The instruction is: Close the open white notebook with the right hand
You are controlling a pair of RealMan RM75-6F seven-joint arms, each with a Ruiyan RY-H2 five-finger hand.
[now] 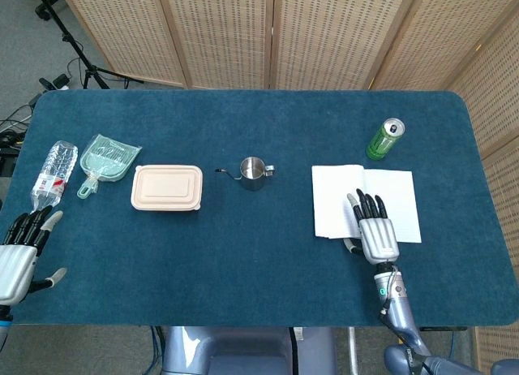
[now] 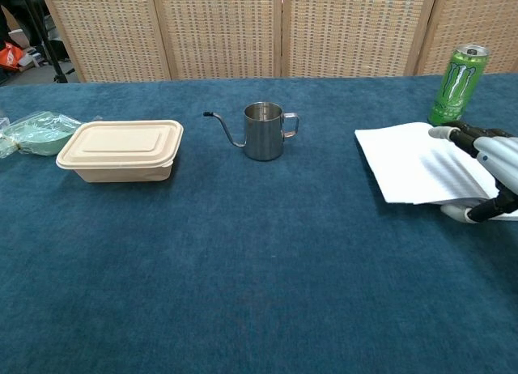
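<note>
The white notebook [image 1: 332, 200] lies open on the right side of the blue table, its lined pages up. My right hand [image 1: 375, 233] sits over its middle with the fingers stretched flat across the paper. In the chest view the thumb [image 2: 460, 214] is tucked under the front edge of the left page [image 2: 405, 159], which is raised a little off the table. The right page [image 1: 403, 198] stays flat. My left hand [image 1: 20, 257] hangs at the table's front left corner, fingers apart and holding nothing.
A green can [image 1: 384, 140] stands just behind the notebook. A small steel pitcher [image 1: 253, 173] is at mid-table, with a beige lidded box [image 1: 167, 187] to its left. Farther left lie a green dustpan [image 1: 106, 161] and a plastic bottle [image 1: 53, 172].
</note>
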